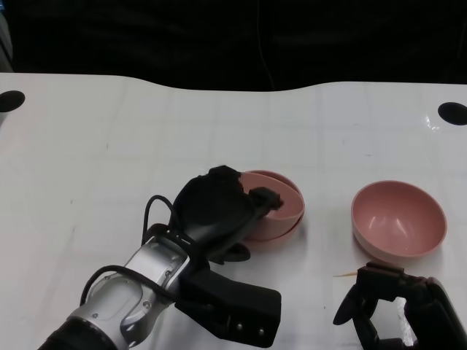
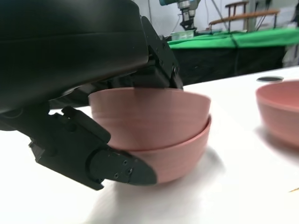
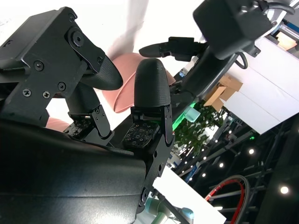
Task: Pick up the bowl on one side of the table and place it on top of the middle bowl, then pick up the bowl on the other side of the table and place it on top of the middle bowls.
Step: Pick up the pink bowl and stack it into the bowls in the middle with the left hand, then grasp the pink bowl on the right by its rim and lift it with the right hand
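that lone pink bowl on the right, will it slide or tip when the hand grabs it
The lone pink bowl looks like smooth, rigid plastic, so probably light and apt to slide on the glossy white table. Its rounded underside suggests it may rock if pressed at one rim.

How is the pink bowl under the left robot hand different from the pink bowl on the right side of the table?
The upper bowl sits nested in another bowl, tilted; the lone bowl stands alone on the table, upright. The left robot hand is open around the upper bowl's rim; nothing touches the lone bowl, and the right robot hand is short of it. Both are pink, round and empty.
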Tool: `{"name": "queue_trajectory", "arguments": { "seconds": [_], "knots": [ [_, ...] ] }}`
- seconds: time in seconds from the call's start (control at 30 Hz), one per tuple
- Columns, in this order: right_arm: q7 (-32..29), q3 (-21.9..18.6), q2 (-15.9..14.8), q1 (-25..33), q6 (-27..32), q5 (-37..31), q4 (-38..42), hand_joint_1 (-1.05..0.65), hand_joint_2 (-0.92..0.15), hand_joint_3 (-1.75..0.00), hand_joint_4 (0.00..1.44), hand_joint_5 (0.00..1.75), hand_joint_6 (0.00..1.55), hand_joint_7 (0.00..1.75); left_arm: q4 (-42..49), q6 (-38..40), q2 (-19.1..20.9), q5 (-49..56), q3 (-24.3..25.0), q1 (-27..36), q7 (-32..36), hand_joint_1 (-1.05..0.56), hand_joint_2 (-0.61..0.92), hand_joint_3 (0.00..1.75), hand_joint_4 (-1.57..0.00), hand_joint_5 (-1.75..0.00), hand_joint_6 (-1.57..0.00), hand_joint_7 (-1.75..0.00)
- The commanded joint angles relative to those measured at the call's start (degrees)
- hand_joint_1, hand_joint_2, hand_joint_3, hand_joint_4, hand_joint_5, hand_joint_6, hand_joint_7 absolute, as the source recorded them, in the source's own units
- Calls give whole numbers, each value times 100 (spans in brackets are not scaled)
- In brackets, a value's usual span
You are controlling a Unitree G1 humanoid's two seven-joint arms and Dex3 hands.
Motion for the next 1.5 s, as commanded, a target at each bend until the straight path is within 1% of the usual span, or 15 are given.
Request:
{"name": "queue_trajectory", "arguments": {
  "seconds": [0.03, 0.3, 0.37, 0.53, 0.77, 0.8, 0.87, 0.93, 0.97, 1.13, 1.17, 1.2, 1.3, 1.37, 1.5],
  "knots": [
    [-21, -22, -68, 33, 31, 1, -64, -1, -21, -152, 82, 175, 88, 126, -205, 176, 100, 97, -29, 19, -132, -75, 92, 40, -2, -31, -22, 0],
    [-28, -21, -71, 32, 33, -3, -62, -1, -21, -153, 82, 175, 88, 126, -317, 216, 143, 48, -18, 94, -228, -78, 92, 43, 0, -31, -20, 0],
    [-35, -24, -74, 34, 46, -21, -69, -2, -28, -142, 82, 175, 86, 126, -460, 193, 216, -16, 21, 193, -298, -84, 92, 51, 0, -7, -7, -1],
    [-95, -32, -69, 11, -24, -62, -37, -1, -30, -137, 83, 175, 85, 127, -976, 164, 403, -203, 171, 467, -465, -86, 92, 53, 0, 0, -4, -1],
    [-120, -29, -63, 23, 8, -79, -67, 0, -23, -149, 82, 175, 87, 128, -1580, -489, 686, -865, 734, 1100, -123, -74, 92, 49, -5, -3, -10, -4],
    [-101, -25, -67, 21, 1, -49, -59, 0, -23, -150, 82, 175, 87, 128, -1633, -833, 743, -1092, 938, 1307, 204, -74, 92, 48, -5, -3, -10, -4],
    [-78, -18, -75, 18, -8, -9, -49, 0, -22, -151, 82, 173, 87, 127, -1676, -1304, 808, -1375, 1210, 1566, 625, -60, 92, 36, -27, -17, -27, -11],
    [-73, -15, -75, 15, 0, 0, -53, 0, -21, -152, 82, 173, 88, 127, -1603, -1774, 833, -1575, 1416, 1769, 999, -57, 92, 33, -31, -21, -31, -12],
    [-72, -15, -75, 13, 7, 0, -57, 0, -21, -153, 82, 172, 88, 127, -1548, -2040, 841, -1681, 1525, 1880, 1210, -46, 92, 26, -41, -41, -45, -16],
    [-86, -25, -71, 11, 48, -22, -95, -1, -20, -153, 83, 171, 88, 127, -1313, -2887, 857, -1961, 1828, 2213, 1641, -36, 92, 20, -40, -76, -59, -17],
    [-90, -30, -69, 8, 59, -24, -109, 0, -19, -154, 84, 170, 89, 126, -1266, -3141, 880, -2082, 1913, 2360, 1727, -29, 92, 20, -45, -104, -69, -30],
    [-90, -34, -70, 2, 65, -18, -115, 0, -19, -155, 84, 170, 89, 126, -1199, -3413, 879, -2192, 2001, 2505, 1845, -26, 92, 20, -47, -116, -73, -37],
    [-78, -39, -68, 2, 78, 10, -126, 1, -18, -155, 85, 169, 89, 126, -973, -4021, 763, -2438, 2190, 2704, 2013, -18, 91, 20, -59, -125, -74, -62],
    [-79, -48, -68, 17, 120, -13, -164, 1, -18, -155, 85, 169, 89, 125, -785, -4418, 650, -2652, 2303, 2759, 2050, -15, 82, 37, -62, -131, -71, -81],
    [-74, -43, -70, 9, 109, 14, -168, 2, -18, -155, 85, 170, 90, 125, -568, -4897, 448, -3313, 2448, 2901, 1761, -6, 58, 87, -69, -138, -77, -101]
  ]
}}
